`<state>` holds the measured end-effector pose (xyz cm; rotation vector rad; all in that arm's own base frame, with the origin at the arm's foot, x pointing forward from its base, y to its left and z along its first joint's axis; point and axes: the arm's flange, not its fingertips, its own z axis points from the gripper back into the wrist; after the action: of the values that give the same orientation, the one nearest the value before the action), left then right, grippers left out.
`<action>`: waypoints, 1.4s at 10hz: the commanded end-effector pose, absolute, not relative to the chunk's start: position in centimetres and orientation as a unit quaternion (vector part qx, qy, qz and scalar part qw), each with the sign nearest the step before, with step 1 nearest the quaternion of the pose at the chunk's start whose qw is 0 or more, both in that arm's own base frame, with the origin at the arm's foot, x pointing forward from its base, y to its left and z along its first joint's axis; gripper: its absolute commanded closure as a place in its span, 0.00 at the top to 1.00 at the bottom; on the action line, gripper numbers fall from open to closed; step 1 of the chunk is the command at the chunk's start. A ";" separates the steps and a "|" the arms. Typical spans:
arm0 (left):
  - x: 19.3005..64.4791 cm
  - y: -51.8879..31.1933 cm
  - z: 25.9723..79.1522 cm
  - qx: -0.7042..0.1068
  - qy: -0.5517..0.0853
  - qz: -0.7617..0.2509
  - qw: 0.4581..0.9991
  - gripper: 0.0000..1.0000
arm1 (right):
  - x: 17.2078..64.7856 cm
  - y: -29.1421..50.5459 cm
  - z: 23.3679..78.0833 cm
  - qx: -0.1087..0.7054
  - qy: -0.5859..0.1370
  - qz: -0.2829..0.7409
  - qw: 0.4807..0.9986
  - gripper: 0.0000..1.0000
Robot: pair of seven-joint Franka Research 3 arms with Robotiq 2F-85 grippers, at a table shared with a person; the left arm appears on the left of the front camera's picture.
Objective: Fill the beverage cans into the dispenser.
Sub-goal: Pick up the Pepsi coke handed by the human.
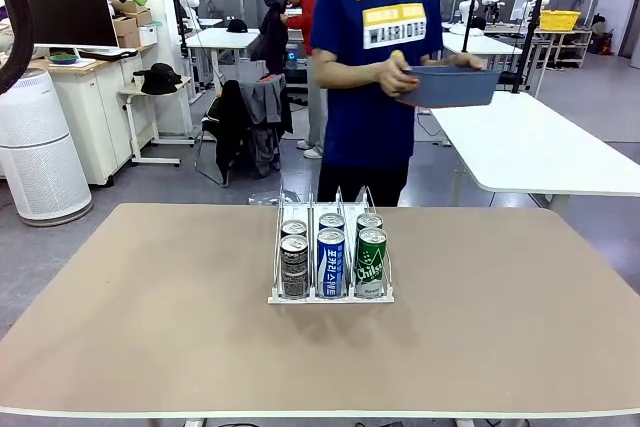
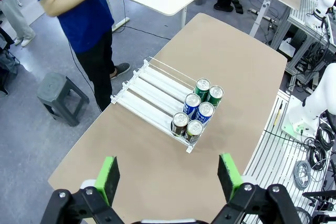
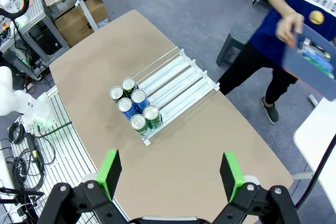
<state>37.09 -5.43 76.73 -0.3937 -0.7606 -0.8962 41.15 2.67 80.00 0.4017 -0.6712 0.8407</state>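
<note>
While our left gripper and right gripper hang open and empty, we may topple the cans in the dispenser by a low reach.

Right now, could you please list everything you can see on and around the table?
table: one, tan, between robot and person
dispenser: one, white and clear, mid-table
dark grey cans: two, robot's-left lane, front end
blue-and-white cans: two, middle lane, front end
green cans: two, robot's-right lane, front end
bin: one, blue-grey, held by the person beyond the table
person's hands: two, on the bin
left gripper: black, green pads, open, above the table
right gripper: likewise, open
</note>
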 end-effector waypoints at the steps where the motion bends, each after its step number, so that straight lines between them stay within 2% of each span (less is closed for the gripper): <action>1: 37.0 -5.4 76.7 -0.185 -0.357 -0.419 0.814 1.00 | 41.1 2.7 80.0 0.190 -0.318 0.398 0.839 1.00; 14: 37.0 -5.4 76.7 -0.185 -0.357 -0.419 0.814 1.00 | 41.1 2.7 80.0 0.190 -0.318 0.398 0.839 1.00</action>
<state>37.09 -5.43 76.73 -0.3937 -0.7606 -0.8962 41.15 2.67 80.00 0.4017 -0.6712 0.8406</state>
